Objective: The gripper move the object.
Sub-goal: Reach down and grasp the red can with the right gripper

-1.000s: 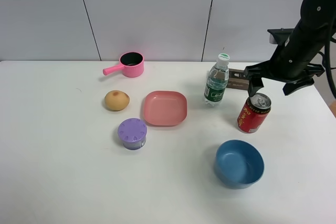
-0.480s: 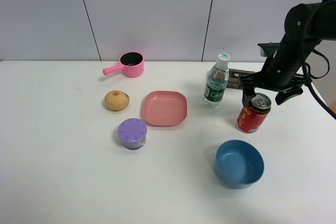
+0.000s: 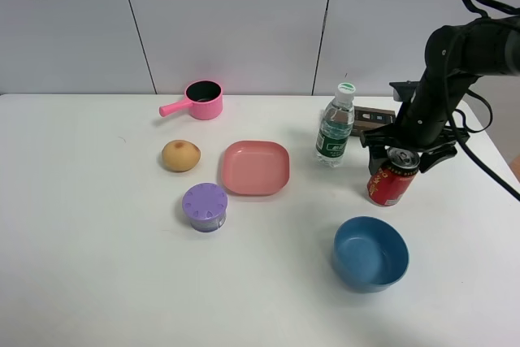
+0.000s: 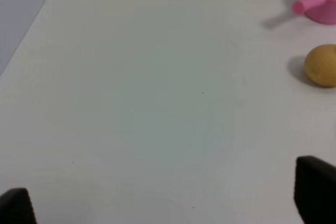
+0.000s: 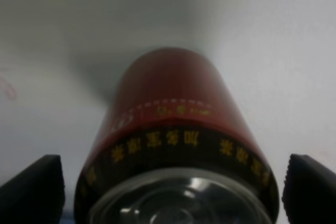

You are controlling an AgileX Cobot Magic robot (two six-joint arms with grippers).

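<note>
The red drink can (image 3: pixel 388 186) with a silver top stands upright on the white table (image 3: pixel 97 266), right of centre. My right gripper (image 3: pixel 403 153) is open, with one black finger on each side of the can's top. In the right wrist view the can (image 5: pixel 173 124) fills the middle, and a gap shows between it and each of the fingers (image 5: pixel 32 188). My left gripper (image 4: pixel 165 199) is open and empty over bare table, and it is out of the exterior high view.
A clear water bottle (image 3: pixel 335 126) stands just left of the can, with a dark box (image 3: pixel 370 122) behind. A blue bowl (image 3: pixel 370 253) sits in front of the can. A pink plate (image 3: pixel 256 167), a purple container (image 3: pixel 205 206), a tan round fruit (image 3: pixel 180 155) and a pink pot (image 3: pixel 201 100) lie further left.
My right arm has moved left and down, so its open fingers now straddle the can's top. The can has not moved.
</note>
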